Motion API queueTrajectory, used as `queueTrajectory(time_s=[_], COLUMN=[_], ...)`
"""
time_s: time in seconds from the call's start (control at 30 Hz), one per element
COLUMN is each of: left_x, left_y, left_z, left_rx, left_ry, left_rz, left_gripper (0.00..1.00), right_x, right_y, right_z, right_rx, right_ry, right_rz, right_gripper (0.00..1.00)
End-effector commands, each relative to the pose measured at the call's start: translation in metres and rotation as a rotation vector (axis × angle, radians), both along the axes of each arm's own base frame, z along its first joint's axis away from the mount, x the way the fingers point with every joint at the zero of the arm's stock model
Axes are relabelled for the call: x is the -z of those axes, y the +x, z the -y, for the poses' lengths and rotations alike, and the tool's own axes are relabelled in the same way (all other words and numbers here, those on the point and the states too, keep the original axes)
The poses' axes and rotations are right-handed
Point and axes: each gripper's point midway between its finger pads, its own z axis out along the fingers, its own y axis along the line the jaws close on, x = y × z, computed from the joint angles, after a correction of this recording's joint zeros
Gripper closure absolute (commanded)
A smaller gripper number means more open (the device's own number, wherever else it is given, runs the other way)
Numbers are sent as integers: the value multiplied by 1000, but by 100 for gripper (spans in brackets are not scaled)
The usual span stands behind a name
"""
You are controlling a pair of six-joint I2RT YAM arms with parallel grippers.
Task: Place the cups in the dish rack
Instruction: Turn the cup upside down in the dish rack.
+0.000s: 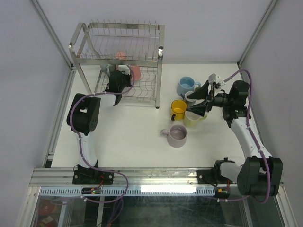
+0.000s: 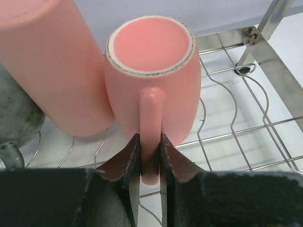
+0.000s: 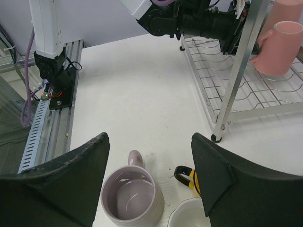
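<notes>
My left fingers (image 2: 134, 152) are pinching the handle (image 2: 150, 111) of a pink mug (image 2: 151, 71), because the handle is giving a firm hold while I am setting the mug on the lower shelf (image 2: 236, 130) of the dish rack (image 1: 118, 52), touching another pink mug (image 2: 52, 71). My right fingers (image 3: 222, 175) are spread wide, hovering over the mugs on the worktop (image 3: 128, 94), probably for taking one next.
</notes>
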Motion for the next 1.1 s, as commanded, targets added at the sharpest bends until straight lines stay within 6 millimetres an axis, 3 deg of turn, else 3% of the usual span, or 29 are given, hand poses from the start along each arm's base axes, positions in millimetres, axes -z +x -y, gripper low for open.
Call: queueTrajectory(time_s=[0.0,0.6,0.77,1.07], left_x=[-52,-61,-57,-58], left_y=[15,34,37,40], left_z=[10,10,8,3], left_rx=[34,-10,-26,-57], left_ry=[-4,-73,-69,-56], left_rz=[197,251,246,250], left_gripper=[90,93,90,76], right_x=[-18,-17,-16,-16], right_y=[4,4,3,4], right_z=[1,0,-1,-1], right_rx=[5,0,-1,0], right_ry=[-4,-5,-5,-5], right_rz=[86,87,86,87], right_gripper=[27,27,27,27])
